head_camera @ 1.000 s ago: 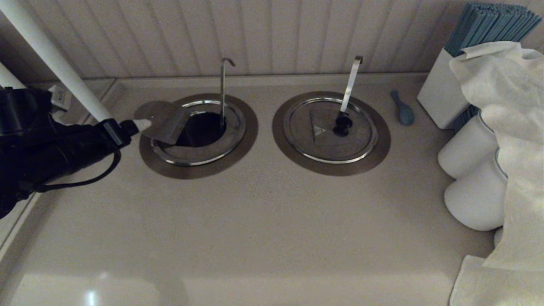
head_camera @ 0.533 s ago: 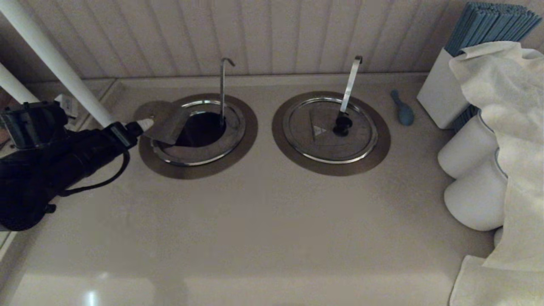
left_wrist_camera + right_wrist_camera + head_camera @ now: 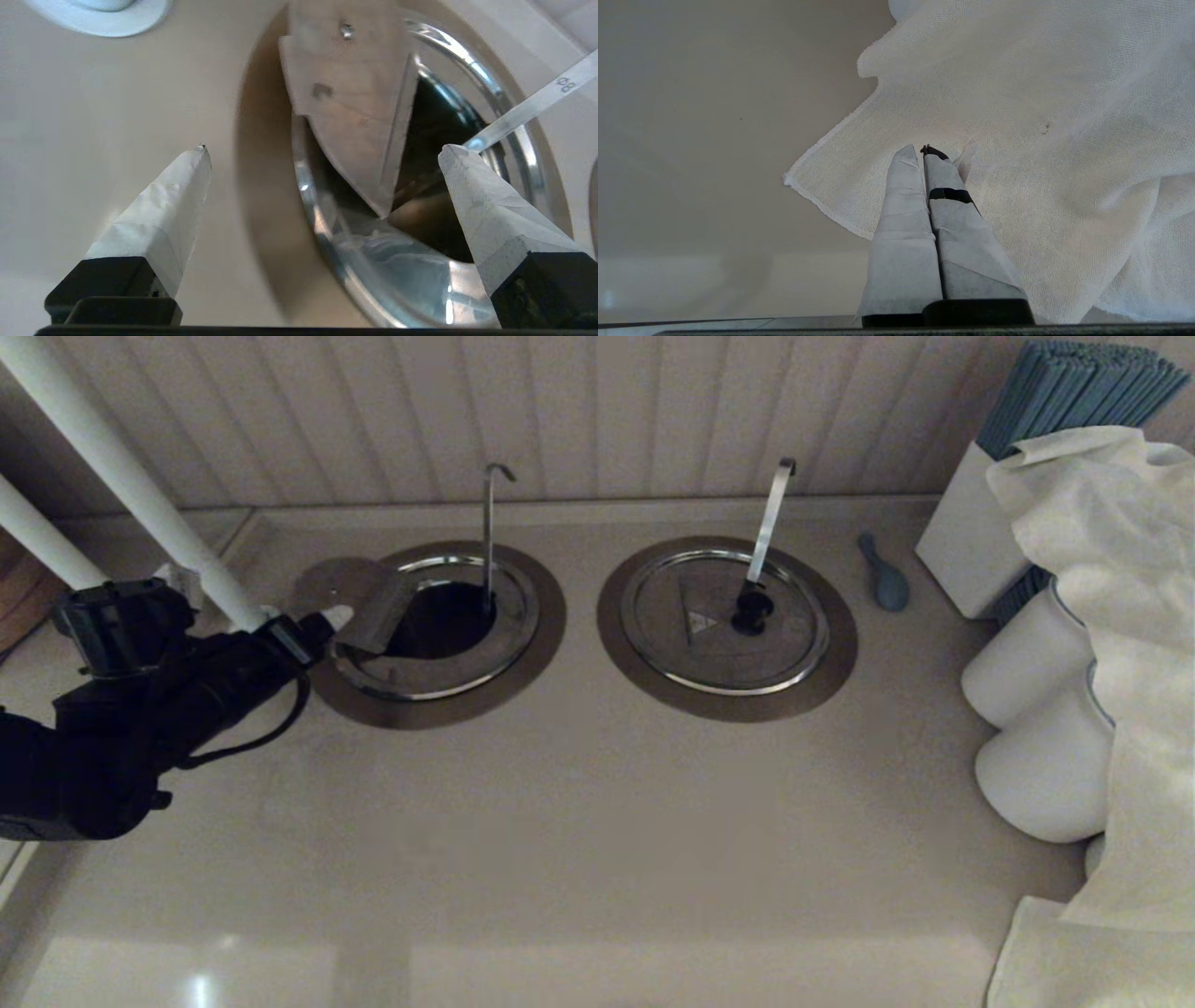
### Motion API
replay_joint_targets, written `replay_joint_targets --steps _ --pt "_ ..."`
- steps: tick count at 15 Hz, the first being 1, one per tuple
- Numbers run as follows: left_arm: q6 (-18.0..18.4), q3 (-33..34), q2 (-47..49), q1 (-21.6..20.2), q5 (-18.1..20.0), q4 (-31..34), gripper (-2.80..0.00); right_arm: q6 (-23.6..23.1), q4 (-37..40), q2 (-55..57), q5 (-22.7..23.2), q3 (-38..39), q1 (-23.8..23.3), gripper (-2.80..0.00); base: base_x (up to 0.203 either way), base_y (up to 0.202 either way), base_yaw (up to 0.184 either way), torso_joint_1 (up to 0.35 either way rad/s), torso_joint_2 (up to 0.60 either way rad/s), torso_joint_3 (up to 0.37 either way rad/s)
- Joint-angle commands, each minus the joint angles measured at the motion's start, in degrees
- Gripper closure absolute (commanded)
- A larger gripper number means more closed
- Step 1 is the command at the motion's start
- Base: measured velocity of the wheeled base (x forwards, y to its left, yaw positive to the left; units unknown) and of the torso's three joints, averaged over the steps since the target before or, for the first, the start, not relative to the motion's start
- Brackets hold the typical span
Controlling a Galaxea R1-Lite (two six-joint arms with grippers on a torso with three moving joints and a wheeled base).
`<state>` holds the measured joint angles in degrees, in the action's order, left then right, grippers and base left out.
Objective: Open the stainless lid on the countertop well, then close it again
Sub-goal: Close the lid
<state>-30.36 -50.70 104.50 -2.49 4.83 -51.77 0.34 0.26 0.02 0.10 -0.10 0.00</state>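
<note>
The countertop well (image 3: 439, 621) on the left stands open: a dark hole inside a steel ring and a bronze-grey flange (image 3: 439, 707), with a thin hooked ladle handle (image 3: 487, 537) rising from it. The stainless lid (image 3: 359, 602) is swung back over the well's left side, its underside showing and its knob hidden. My left gripper (image 3: 329, 619) is open just left of the lid. In the left wrist view the lid (image 3: 345, 107) lies beyond the spread fingers (image 3: 163, 219), apart from them, with the well (image 3: 439, 121) behind. My right gripper (image 3: 920, 150) is shut, parked over a white cloth (image 3: 1041, 140).
The twin well on the right has its lid (image 3: 726, 635) closed, with a wider white handle (image 3: 770, 518). A blue spoon (image 3: 885, 581), a white box of blue sticks (image 3: 971, 537), white cups (image 3: 1027, 667) and a draped cloth (image 3: 1111, 569) crowd the right. White poles (image 3: 121, 476) stand at left.
My left arm has come down and slightly right, toward the lid, its fingertip staying close to the lid's left edge. The lid stays swung back and the well open.
</note>
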Motion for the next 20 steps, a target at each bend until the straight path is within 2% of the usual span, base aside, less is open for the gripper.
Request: replay_joint_targets --steps 1,12,20 --pt "-0.15 -1.07 2.86 1.5 -0.53 -1.45 -2.8 -0.03 0.0 0.06 0.03 0.01 0.0 0.0 0.0 0.0 0.0 0.0 0.0 0.0" --pt "-0.49 -2.21 0.19 4.6 -4.2 -2.02 -2.8 -0.01 0.0 0.01 0.0 0.04 0.0 0.0 0.0 0.0 0.0 0.0 0.0 0.0" --pt "-1.2 -3.36 0.44 5.83 -4.65 -2.02 -2.8 -0.01 0.0 -0.01 0.0 0.03 0.0 0.0 0.0 0.0 0.0 0.0 0.0 0.0"
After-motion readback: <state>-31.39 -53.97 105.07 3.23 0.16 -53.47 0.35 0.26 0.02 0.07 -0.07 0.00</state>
